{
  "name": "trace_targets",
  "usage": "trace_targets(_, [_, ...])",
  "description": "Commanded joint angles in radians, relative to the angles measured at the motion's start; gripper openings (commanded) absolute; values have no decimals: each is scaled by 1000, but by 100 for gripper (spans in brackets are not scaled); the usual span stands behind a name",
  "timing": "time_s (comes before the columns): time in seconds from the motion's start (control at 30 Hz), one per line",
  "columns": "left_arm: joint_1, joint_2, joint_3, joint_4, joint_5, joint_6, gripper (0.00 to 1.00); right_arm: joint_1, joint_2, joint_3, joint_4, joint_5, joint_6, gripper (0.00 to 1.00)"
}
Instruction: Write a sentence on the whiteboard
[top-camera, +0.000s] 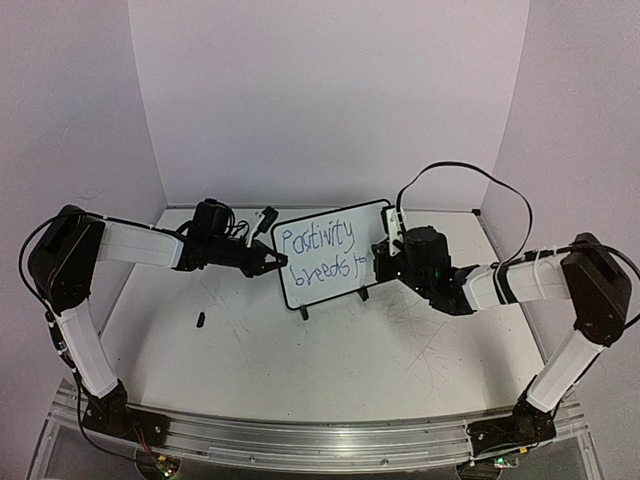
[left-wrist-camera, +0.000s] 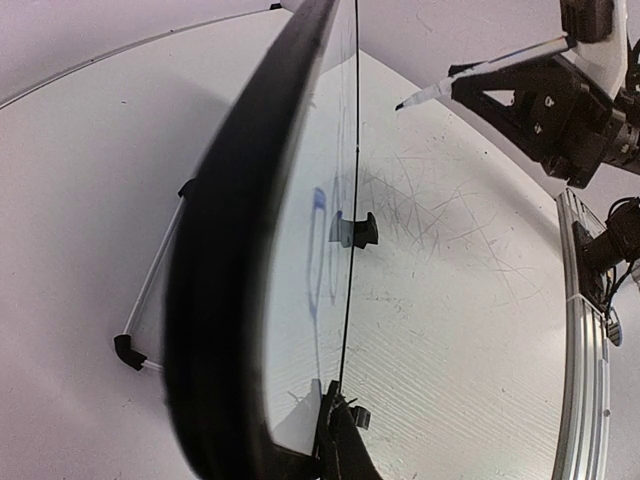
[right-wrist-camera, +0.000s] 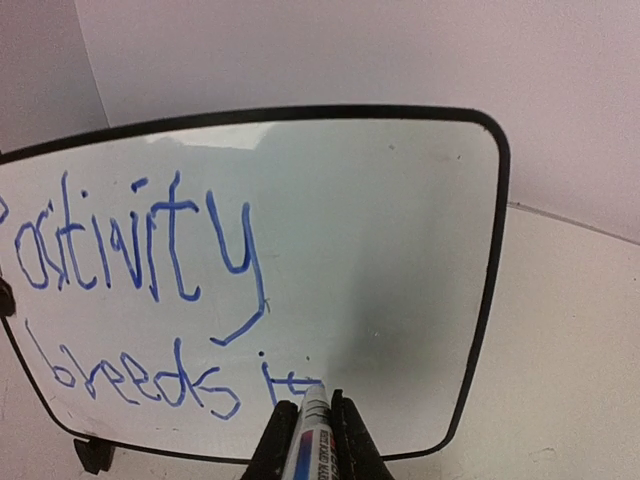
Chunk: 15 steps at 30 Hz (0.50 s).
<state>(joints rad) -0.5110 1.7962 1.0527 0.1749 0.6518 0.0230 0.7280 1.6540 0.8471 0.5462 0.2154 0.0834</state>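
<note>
**Marker on the last word**

The whiteboard (top-camera: 330, 255) stands on the tabletop (top-camera: 300, 350) — the left fingers (top-camera: 268, 262) clamp its left edge, likely steadying it against the pen. The right fingers (right-wrist-camera: 350, 440) pinch the marker (right-wrist-camera: 315, 430), tip on the second line — the sentence (right-wrist-camera: 140, 250) looks unfinished.

Whiteboard (right-wrist-camera: 420, 220): blue sentence (right-wrist-camera: 150, 255), top line "Positivity"; line below it "breeds j", then a partial letter. Marker (right-wrist-camera: 316, 440) label unreadable.
</note>
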Motion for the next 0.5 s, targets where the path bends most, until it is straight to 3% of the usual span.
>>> trace_targets(0.0, [32, 36, -3, -92, -289, 113, 0, -25, -2, 21, 30, -4, -1, 0])
trace_targets(0.47, [32, 38, -3, -94, -285, 114, 0, -31, 82, 84, 55, -15, -19, 0])
